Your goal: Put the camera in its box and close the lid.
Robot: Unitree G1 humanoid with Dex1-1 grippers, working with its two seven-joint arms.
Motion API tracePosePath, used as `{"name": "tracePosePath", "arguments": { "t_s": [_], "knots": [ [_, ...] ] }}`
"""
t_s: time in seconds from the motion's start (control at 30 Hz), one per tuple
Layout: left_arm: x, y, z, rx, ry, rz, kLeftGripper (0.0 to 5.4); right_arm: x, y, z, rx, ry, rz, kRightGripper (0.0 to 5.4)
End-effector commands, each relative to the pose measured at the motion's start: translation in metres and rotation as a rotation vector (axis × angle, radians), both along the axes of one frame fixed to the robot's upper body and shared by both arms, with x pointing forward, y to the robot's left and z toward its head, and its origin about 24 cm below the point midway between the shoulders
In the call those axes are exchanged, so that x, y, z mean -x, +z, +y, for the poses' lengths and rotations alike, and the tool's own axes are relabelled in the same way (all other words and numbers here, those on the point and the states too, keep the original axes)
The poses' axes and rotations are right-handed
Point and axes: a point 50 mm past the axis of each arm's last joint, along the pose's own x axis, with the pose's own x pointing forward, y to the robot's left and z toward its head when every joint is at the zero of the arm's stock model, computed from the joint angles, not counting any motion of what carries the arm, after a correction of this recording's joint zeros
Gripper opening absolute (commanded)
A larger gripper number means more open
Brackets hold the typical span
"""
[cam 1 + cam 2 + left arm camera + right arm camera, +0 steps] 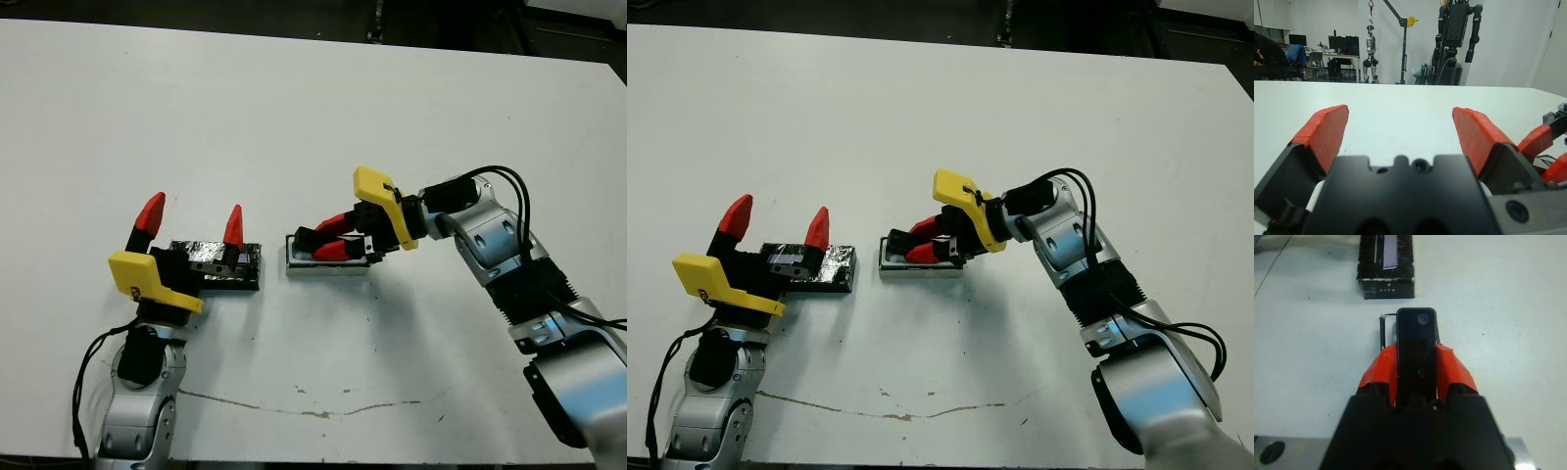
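While left fingers (192, 221) gape wide, right fingers (1449, 367) clamp the glossy black camera (1416, 345) over the box (328, 265).

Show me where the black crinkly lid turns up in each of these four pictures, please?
Left eye view: the lid lies behind the left gripper.
Right eye view: same place.
Left wrist view: not visible.
Right wrist view: beyond the camera held by the right gripper.
Shared landmark: the box, beside the lid.

A white table (1400, 103) fills the foreground. Beyond its far edge stands a white wall (1513, 39), with a crane stand (1400, 39), a humanoid figure (1370, 54) and a desk with monitors (1342, 46).
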Motion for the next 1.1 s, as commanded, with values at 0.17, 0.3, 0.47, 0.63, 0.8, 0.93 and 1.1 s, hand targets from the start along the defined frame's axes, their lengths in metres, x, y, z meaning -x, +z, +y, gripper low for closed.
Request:
{"name": "tracePosePath", "arguments": {
  "t_s": [0.17,0.3,0.47,0.63,0.8,0.93,1.1],
  "knots": [
    [0.002,-0.004,0.001,-0.007,0.010,0.018,5.40,-0.008,-0.008,-0.031,0.130,-0.069,0.047,1.67],
    [0.002,-0.003,0.001,-0.012,0.009,0.017,5.40,-0.008,-0.005,-0.031,0.144,-0.036,0.009,1.67],
    [0.002,-0.004,0.001,-0.009,0.009,0.019,5.40,-0.009,-0.005,-0.032,0.166,-0.030,0.011,1.67],
    [0.001,-0.004,0.001,-0.009,0.008,0.016,5.40,-0.010,0.001,-0.031,0.198,-0.026,-0.001,2.14],
    [0.002,-0.003,0.000,-0.007,0.008,0.018,5.40,-0.011,0.007,-0.030,0.191,0.007,-0.068,2.88],
    [0.002,-0.003,0.000,-0.002,0.004,0.018,5.40,-0.012,0.013,-0.031,0.169,-0.002,-0.086,3.48],
    [0.002,-0.003,0.000,-0.005,0.005,0.018,5.40,-0.011,0.023,-0.032,0.141,-0.012,-0.124,4.24]
  ]
}}
